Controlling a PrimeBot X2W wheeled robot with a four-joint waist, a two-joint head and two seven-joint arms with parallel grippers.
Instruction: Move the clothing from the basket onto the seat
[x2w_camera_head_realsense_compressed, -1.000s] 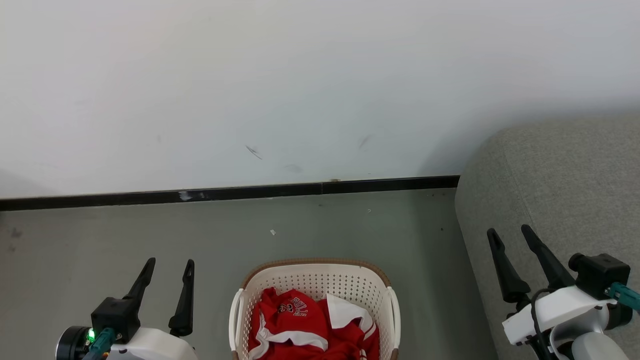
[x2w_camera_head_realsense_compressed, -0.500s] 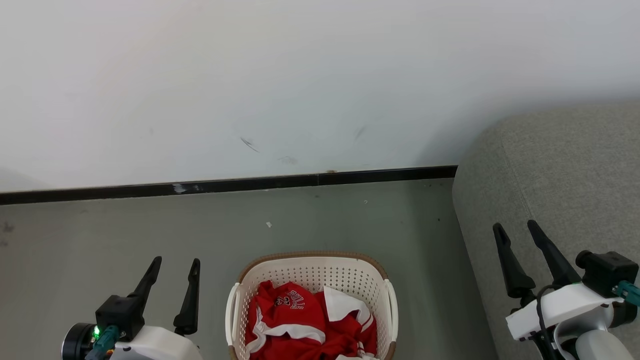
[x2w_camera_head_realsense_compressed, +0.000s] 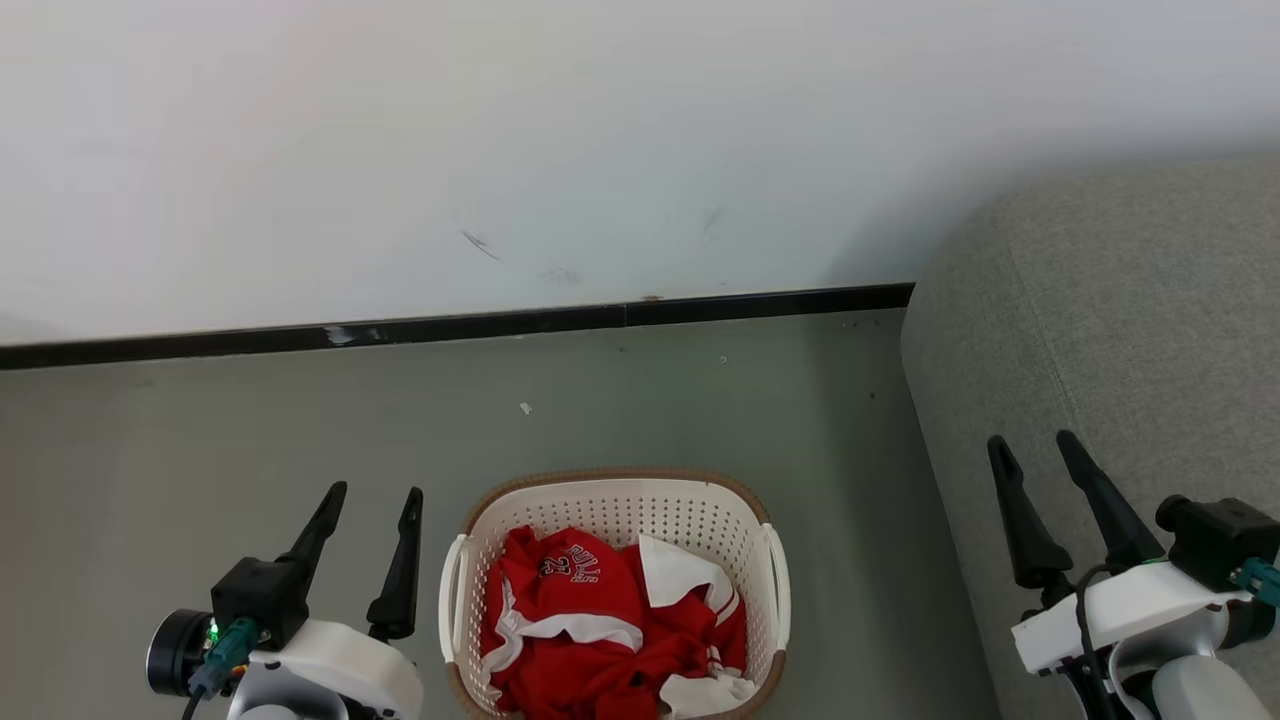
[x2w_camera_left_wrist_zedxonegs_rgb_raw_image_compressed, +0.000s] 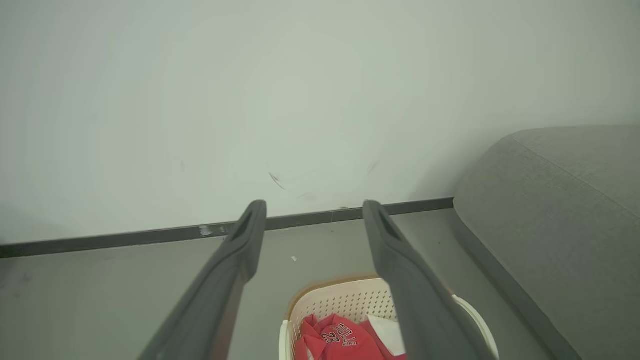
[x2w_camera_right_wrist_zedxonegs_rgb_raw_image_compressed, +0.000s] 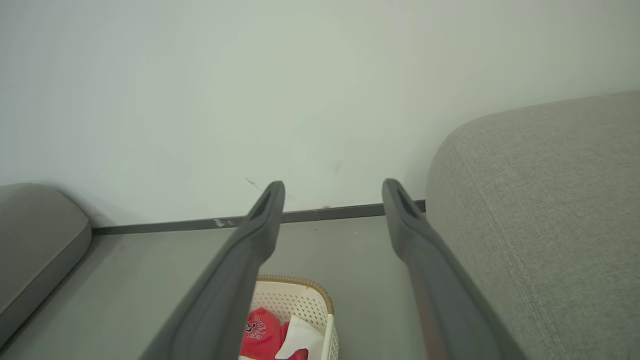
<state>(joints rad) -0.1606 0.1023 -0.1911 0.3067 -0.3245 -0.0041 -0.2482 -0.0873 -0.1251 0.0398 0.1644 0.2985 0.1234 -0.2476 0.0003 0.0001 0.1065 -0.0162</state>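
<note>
basket (x2w_camera_head_realsense_compressed: 612, 512): oval cream-white perforated plastic laundry tub with a brown woven-look rim and side handles. It stands on the grey floor (x2w_camera_head_realsense_compressed: 200, 420), between the two grippers in the head view.
clothing (x2w_camera_head_realsense_compressed: 590, 625): bright red thin sports garments with white trim bands, heaped inside the basket. White lettering and the number 23 face up on the top piece.
seat (x2w_camera_head_realsense_compressed: 1110, 330): large grey fabric sofa piece with a rounded edge, on the robot's right of the basket, a strip of floor between them.
left gripper (x2w_camera_head_realsense_compressed: 377, 490): just beside the basket's left handle, above the floor. Long dark fingers spread wide, holding nothing.
right gripper (x2w_camera_head_realsense_compressed: 1030, 438): seen against the seat's near side, well apart from the basket. Jaws wide, holding nothing.
backdrop: white wall (x2w_camera_head_realsense_compressed: 600, 130) with faint scuffs, and a black skirting board (x2w_camera_head_realsense_compressed: 450, 326) along its foot.
</note>
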